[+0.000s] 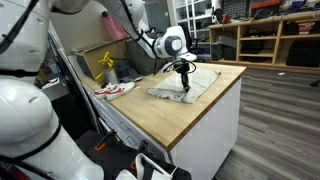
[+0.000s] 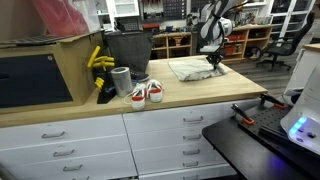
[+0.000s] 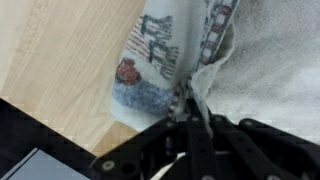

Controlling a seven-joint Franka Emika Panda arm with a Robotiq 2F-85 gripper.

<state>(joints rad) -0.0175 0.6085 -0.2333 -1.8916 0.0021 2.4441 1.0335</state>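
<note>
Wood counter point(image 1: 200, 118): rumpled white towel point(image 1: 206, 82), printed border, long axis roughly along counter; gripper point(image 1: 184, 86) clamped on its fold.

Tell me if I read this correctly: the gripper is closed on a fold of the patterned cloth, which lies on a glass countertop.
One detail is wrong: the countertop is light wood, not glass. The gripper is indeed closed on a fold of the patterned cloth lying on it. The wrist view shows the wood grain beside the cloth.
</note>
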